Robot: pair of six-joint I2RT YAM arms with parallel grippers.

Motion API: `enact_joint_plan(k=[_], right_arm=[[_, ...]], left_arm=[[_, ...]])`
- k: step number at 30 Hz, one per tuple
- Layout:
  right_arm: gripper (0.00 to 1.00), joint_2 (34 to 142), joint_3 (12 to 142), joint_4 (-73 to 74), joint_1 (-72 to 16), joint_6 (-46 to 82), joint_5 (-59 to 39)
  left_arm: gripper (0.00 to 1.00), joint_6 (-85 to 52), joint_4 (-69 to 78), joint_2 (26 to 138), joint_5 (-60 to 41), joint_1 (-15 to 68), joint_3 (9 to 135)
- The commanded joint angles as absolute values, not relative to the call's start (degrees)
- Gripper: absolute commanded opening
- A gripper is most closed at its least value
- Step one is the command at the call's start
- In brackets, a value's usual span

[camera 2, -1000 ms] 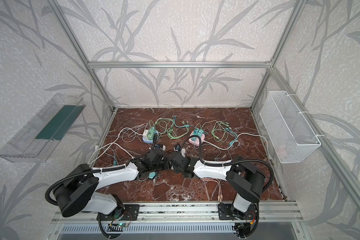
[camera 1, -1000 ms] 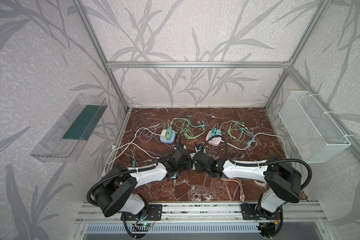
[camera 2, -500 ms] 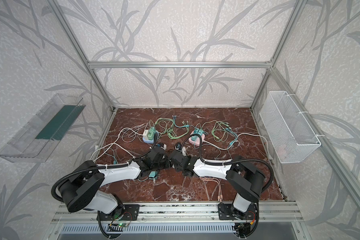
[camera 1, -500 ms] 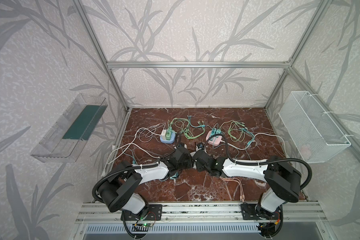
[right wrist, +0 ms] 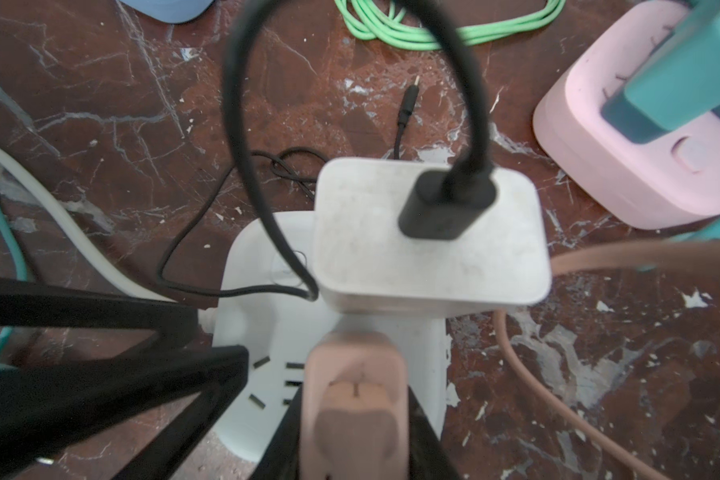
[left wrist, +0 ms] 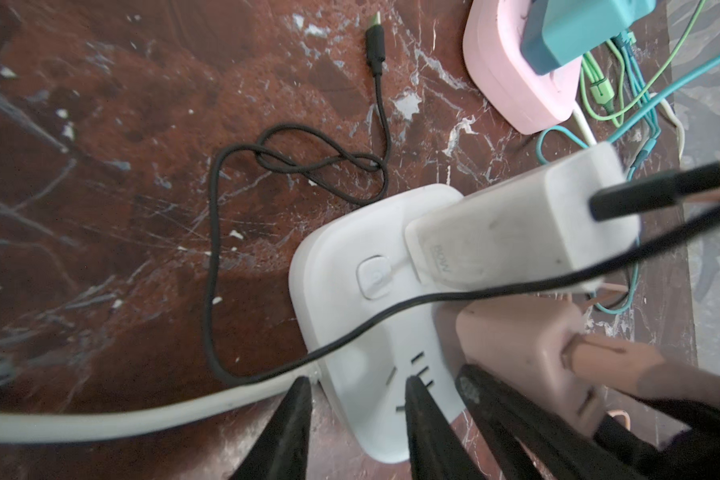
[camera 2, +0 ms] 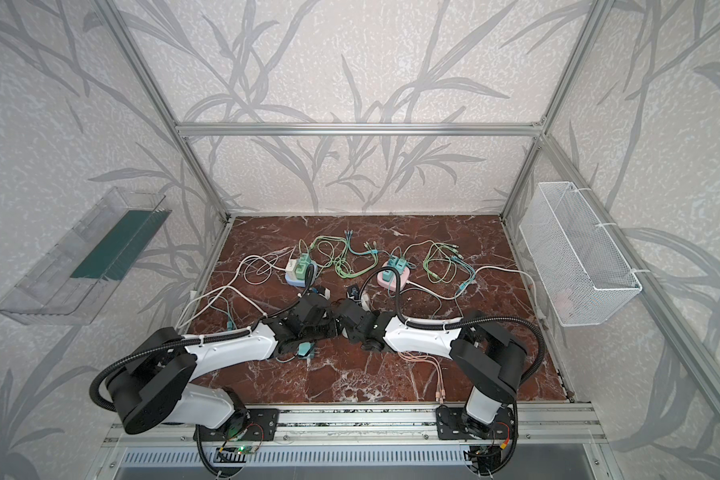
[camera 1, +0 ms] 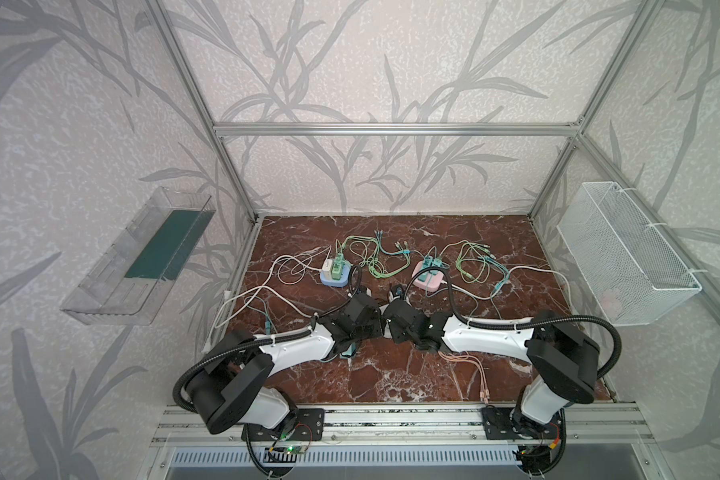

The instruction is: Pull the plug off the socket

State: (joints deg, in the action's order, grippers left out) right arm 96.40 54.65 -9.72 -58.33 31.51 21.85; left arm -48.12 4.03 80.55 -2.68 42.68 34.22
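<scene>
Now the right gripper (right wrist: pixel 354 415) is pressed together on the pinkish plug (right wrist: pixel 354 361), which sits in the near end of the white socket (left wrist: pixel 341 249) at the middle of the marble table (camera 1: pixel 391 374), nearer than the blue socket (camera 1: pixel 333 277) and the pink socket (camera 1: pixel 427 280). The left gripper (left wrist: pixel 356 384) has its fingers (left wrist: pixel 296 415) a little apart, astride the socket's corner where the white cable (left wrist: pixel 100 415) enters; whether they clamp it I cannot tell. A white charger (right wrist: pixel 429 232) is plugged in just beyond the plug.
</scene>
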Motion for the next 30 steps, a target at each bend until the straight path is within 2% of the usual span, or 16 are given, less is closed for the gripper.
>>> enact_joint_plan(k=[1, 7, 18, 30], right_arm=[[0.27, 96.12, 55.54, -9.68, -57.23, 30.68, 23.73], [0.26, 96.17, 55.55, -8.64, -57.16, 29.85, 22.68], [0.27, 96.20, 55.01, -7.03, -57.13, 28.62, 20.95], [0.27, 95.56, 54.05, -6.02, -57.14, 27.77, 20.44]], left_arm=[[0.40, -46.46, 1.87, 77.10, 0.68, 42.36, 33.15], [0.40, -44.22, 1.04, 77.04, 1.65, 41.72, 33.31], [0.38, -41.75, 3.47, 82.19, -4.03, 40.87, 36.23], [0.39, -42.08, 4.93, 85.99, -3.22, 40.34, 37.12]])
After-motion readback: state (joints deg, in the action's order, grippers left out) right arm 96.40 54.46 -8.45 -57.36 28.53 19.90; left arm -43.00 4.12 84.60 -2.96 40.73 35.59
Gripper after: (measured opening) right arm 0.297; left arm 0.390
